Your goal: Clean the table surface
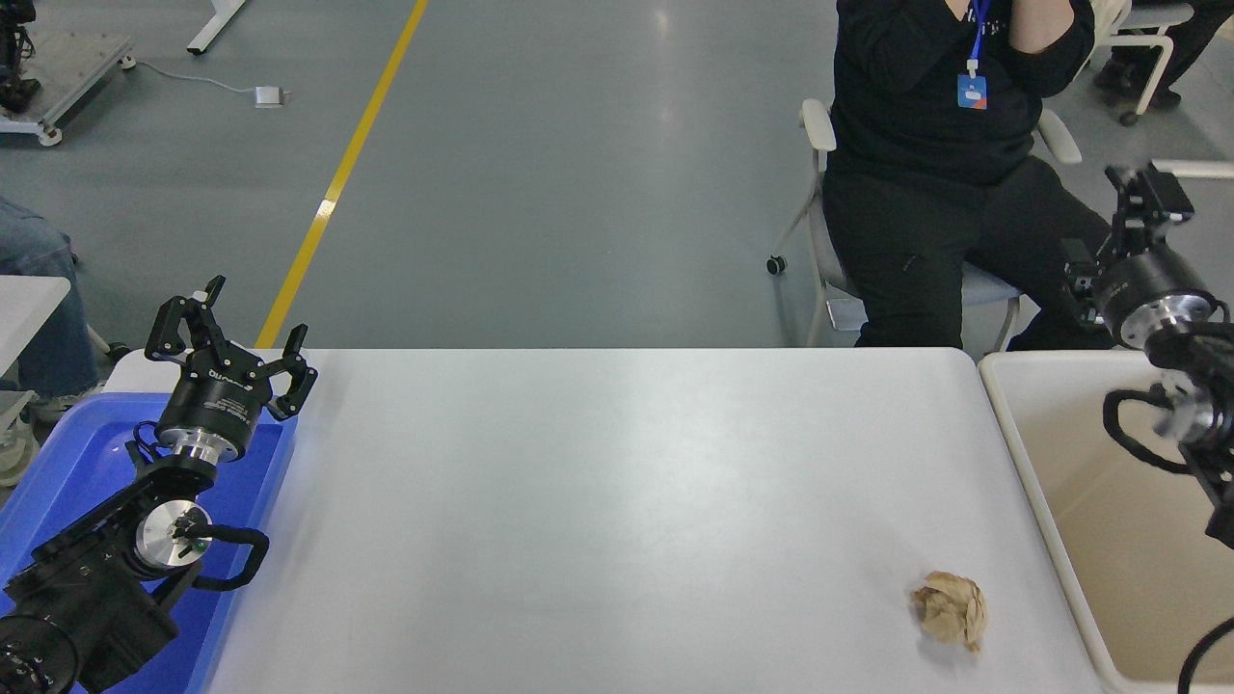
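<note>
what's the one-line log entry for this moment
right gripper: open, raised past beige bin | left gripper: open, parked over blue tray | crumpled brown paper ball: on table surface, untouched

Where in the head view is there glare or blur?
Head view: soft glare runs down the middle of the table and on the floor; the right arm is motion-blurred near the beige bin; the paper ball and left pincer look sharp.
</note>
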Tool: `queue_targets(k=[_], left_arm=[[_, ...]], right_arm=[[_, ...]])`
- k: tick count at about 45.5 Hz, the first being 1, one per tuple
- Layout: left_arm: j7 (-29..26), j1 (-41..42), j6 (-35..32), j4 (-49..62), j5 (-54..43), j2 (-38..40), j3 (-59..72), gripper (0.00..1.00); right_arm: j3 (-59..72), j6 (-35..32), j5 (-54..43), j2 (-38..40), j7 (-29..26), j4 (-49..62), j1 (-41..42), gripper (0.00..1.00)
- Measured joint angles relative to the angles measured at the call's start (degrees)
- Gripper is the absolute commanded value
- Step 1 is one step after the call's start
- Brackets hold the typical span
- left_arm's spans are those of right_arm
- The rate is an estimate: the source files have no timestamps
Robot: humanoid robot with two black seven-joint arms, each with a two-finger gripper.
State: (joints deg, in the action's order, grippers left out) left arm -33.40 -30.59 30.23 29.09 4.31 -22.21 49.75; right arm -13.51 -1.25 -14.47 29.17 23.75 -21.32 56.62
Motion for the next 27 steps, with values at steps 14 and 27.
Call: queue_targets(k=[14,27], left_arm=[[0.00,0.00,0.00,0.00,0.00,0.00,0.00,1.00],[0.00,0.00,0.00,0.00,0.00,0.04,-0.01,1.00]], right_arm=[[31.22,-0.20,-7.39,-0.89,-0.28,2.78,8.85,0.98],[48.77,-0.24,-25.19,-2.47,2.46,2.87,11.72,0.99]])
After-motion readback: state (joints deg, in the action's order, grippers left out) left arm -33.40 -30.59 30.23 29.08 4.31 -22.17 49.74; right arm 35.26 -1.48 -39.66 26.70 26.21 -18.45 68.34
